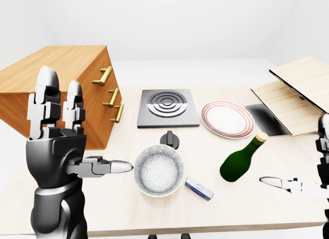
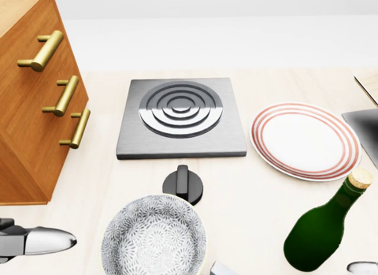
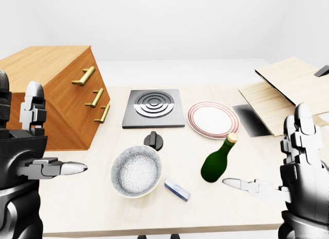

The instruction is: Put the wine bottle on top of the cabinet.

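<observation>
The green wine bottle [image 1: 239,159] with a cork lies tilted on the pale table, neck pointing to the upper right, below the striped plate. Nothing holds it. The wooden cabinet [image 1: 56,90] with brass handles stands at the left edge of the table, its flat top [image 1: 51,61] bare. My left hand [image 1: 85,126] is raised open near the cabinet, fingers upright and thumb pointing right. My right hand [image 3: 277,159] is open at the lower right, its thumb [image 3: 247,186] stretched towards the bottle's base but apart from it.
A metal hob plate [image 2: 180,116] lies mid-table with a black knob [image 2: 183,185] below it. A patterned bowl [image 2: 155,236] sits near the bottom edge, and a small blue-white pack [image 1: 199,188] lies beside it. The red-rimmed plate [image 2: 304,140] and stacked wooden boards [image 1: 295,92] are right.
</observation>
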